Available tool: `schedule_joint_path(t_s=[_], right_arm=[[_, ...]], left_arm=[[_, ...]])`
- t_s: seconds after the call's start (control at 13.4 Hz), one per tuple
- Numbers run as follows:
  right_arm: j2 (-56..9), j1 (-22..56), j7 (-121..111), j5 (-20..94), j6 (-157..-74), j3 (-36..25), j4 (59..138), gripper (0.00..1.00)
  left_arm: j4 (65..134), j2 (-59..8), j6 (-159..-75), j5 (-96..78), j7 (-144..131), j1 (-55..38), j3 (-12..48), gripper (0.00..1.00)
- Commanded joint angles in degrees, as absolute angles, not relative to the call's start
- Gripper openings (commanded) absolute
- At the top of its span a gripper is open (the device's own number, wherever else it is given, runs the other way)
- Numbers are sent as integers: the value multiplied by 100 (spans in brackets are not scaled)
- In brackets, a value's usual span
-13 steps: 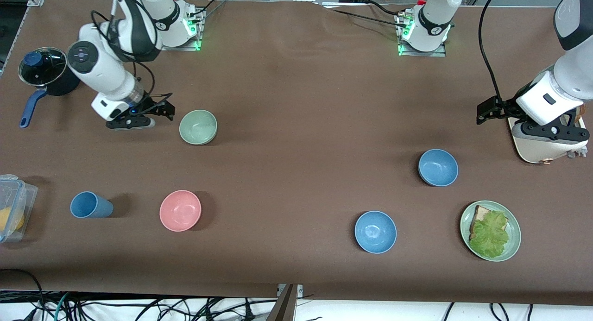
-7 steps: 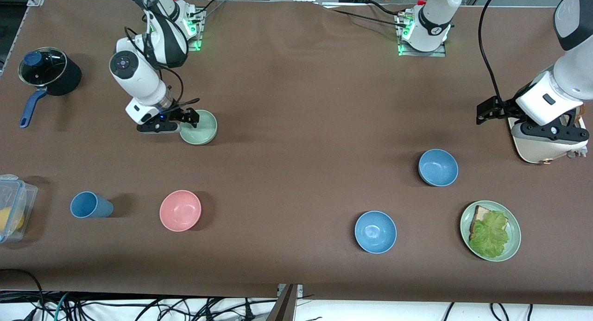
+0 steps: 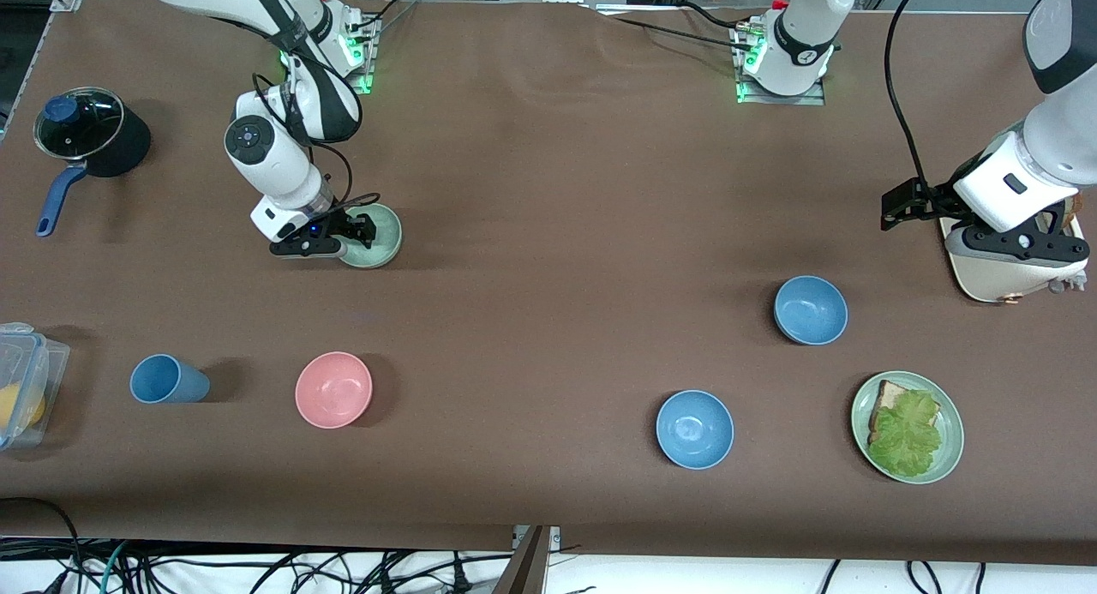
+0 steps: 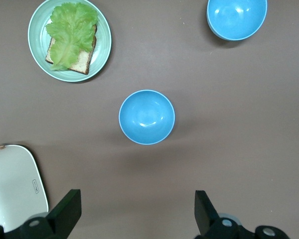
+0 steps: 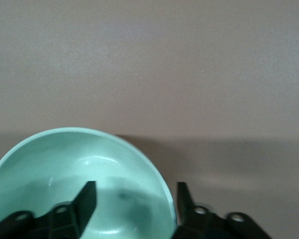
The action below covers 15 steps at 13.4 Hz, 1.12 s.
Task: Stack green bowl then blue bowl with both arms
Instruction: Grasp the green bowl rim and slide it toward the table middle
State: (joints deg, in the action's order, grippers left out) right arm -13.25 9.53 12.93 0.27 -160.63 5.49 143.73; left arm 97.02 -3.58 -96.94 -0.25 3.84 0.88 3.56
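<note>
The green bowl [image 3: 377,238] sits on the brown table toward the right arm's end. My right gripper [image 3: 358,229] is low over it and open. In the right wrist view the gripper [image 5: 134,201] straddles the bowl's [image 5: 65,159] rim, one finger inside and one outside, gripping nothing. The duller blue bowl [image 3: 810,309] sits toward the left arm's end and lies centred in the left wrist view [image 4: 146,117]. My left gripper [image 3: 898,210] waits open and empty above the table, farther from the front camera than that bowl; it also shows in its own view [image 4: 137,209].
A brighter sky-blue bowl [image 3: 694,429], a green plate with bread and lettuce [image 3: 943,457] and a white appliance [image 3: 986,277] are at the left arm's end. A pink bowl [image 3: 333,389], blue cup [image 3: 167,380], lidded black pot [image 3: 86,135] and clear container [image 3: 21,384] are at the right arm's end.
My right gripper moved from beside the green bowl to over it and came down until its fingers straddle the rim. The left arm and all the bowls stayed still.
</note>
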Motion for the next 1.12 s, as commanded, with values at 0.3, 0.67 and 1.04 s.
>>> schedule_joint_path(t_s=[0.3,0.67,1.04], right_arm=[[-1248,976,1828,35,-15909,685,14222,0],[-1923,1685,3406,44,-14559,1081,12073,0],[-3608,2968,5814,-26,-14430,1072,9979,0]], left_arm=[[9536,-439,-9668,-114,492,97,360,100],[9536,-439,-9668,-114,492,97,360,100],[9536,-448,-9668,-114,492,97,360,100]])
